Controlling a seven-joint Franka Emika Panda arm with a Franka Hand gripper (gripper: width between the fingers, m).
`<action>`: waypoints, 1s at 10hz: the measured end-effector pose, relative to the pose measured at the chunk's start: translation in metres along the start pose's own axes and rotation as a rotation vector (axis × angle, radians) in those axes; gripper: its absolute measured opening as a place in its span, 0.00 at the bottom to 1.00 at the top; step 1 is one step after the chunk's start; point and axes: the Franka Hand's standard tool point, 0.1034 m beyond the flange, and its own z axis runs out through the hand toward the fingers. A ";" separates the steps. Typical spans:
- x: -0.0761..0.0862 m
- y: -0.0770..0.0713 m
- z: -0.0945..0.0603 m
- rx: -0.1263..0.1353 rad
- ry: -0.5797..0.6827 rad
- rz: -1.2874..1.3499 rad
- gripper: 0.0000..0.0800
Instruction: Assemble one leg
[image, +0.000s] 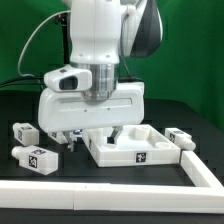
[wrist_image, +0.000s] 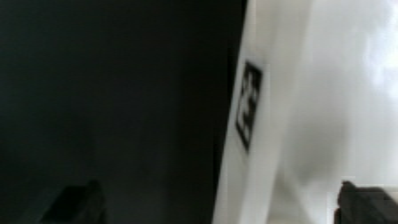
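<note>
Four legs, short white posts with square marker tags, lie on the black table: three at the exterior view's left (image: 22, 130) (image: 38, 156) and one at the right (image: 180, 137). The large white tray-like piece (image: 135, 152) lies in the middle. My gripper (image: 82, 136) is low over the tray's left corner. In the wrist view my gripper (wrist_image: 222, 203) is open, and its dark fingertips (wrist_image: 75, 200) stand wide apart. A white wall with a marker tag (wrist_image: 249, 105) runs between them. The jaws touch nothing that I can see.
A white rail (image: 100, 190) runs along the table's front and turns back along the exterior view's right side (image: 205, 172). A green backdrop stands behind the arm. Black cables hang at the back left.
</note>
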 end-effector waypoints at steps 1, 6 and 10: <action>-0.001 0.001 0.001 0.000 -0.003 -0.014 0.81; -0.001 0.000 0.001 0.001 -0.003 -0.017 0.10; -0.004 -0.003 -0.014 0.017 -0.025 0.068 0.07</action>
